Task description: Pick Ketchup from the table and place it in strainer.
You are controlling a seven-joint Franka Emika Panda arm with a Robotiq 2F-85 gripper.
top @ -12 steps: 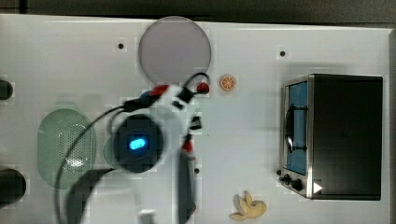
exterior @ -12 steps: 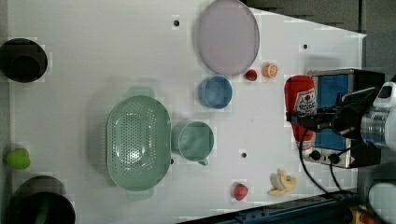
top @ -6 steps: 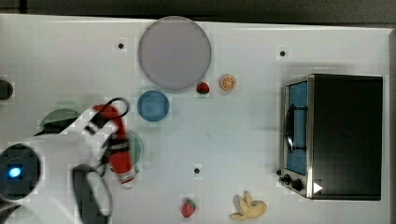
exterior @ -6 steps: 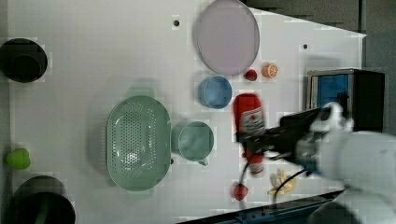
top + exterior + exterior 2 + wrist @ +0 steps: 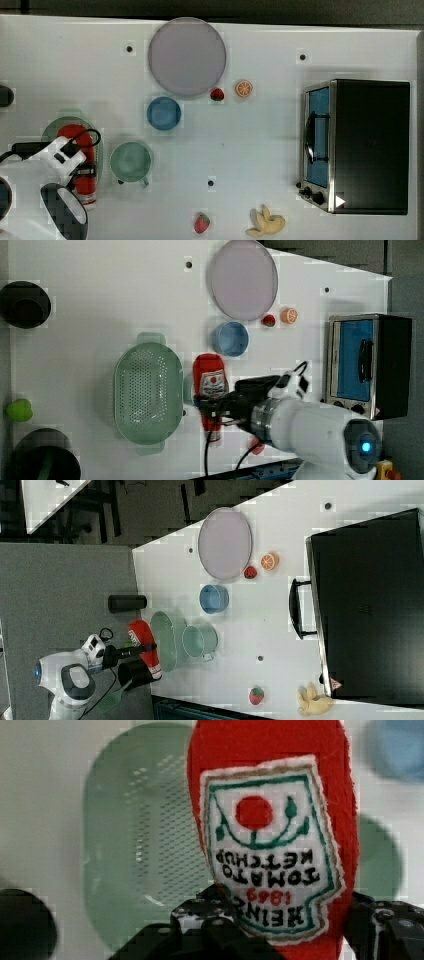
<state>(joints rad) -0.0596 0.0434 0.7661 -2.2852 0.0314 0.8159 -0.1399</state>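
Note:
The Ketchup (image 5: 80,145), a long red bottle with a white label, hangs in the air with my gripper (image 5: 83,170) shut on its lower half. In the top view it overlaps the strainer (image 5: 54,128), a pale mint-green oval basket mostly hidden under my arm. In the left view the Ketchup (image 5: 210,382) appears just right of the strainer (image 5: 147,390), held by my gripper (image 5: 215,407). In the wrist view the Ketchup label (image 5: 270,845) is close up, black fingers (image 5: 197,927) flank it, and the strainer (image 5: 140,845) with its holed bottom lies below.
A green cup (image 5: 130,161) stands beside the strainer, with a blue bowl (image 5: 163,113) and a grey plate (image 5: 186,56) further back. Strawberries (image 5: 217,94), an orange slice (image 5: 244,88), a banana (image 5: 265,222) and a toaster oven (image 5: 360,145) lie toward the top view's right. Black cups (image 5: 25,305) stand at the left view's left.
My arm has carried the Ketchup from the table's middle toward the top view's left, past the green cup, to above the strainer. The grip has stayed shut on it.

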